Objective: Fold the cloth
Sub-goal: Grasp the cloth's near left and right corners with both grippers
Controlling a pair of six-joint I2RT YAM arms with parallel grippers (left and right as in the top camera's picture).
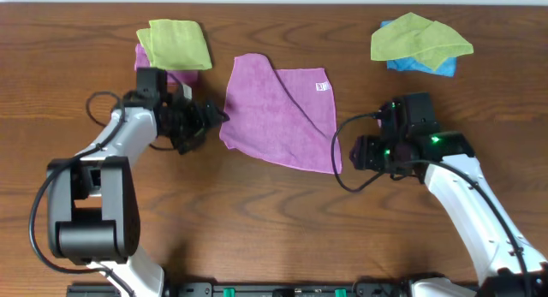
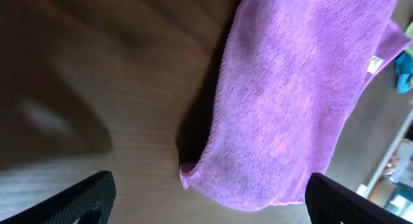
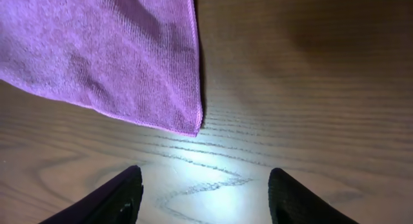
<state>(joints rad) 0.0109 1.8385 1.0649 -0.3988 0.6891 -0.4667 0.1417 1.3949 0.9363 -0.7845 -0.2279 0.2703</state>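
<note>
The cloth (image 1: pixel 278 113) lies at mid-table, one flap turned over along a diagonal crease, with its white label (image 1: pixel 322 86) at the far right corner. Left gripper (image 2: pixel 210 185) — fingers spread wide, holding nothing — sits at the cloth's left edge. Right gripper (image 3: pixel 203 185) — partly open and empty — sits low over the table (image 1: pixel 257 211), just beside the cloth's near right corner and apart from it. A lime-green cloth (image 1: pixel 175 44) lies far left.
</note>
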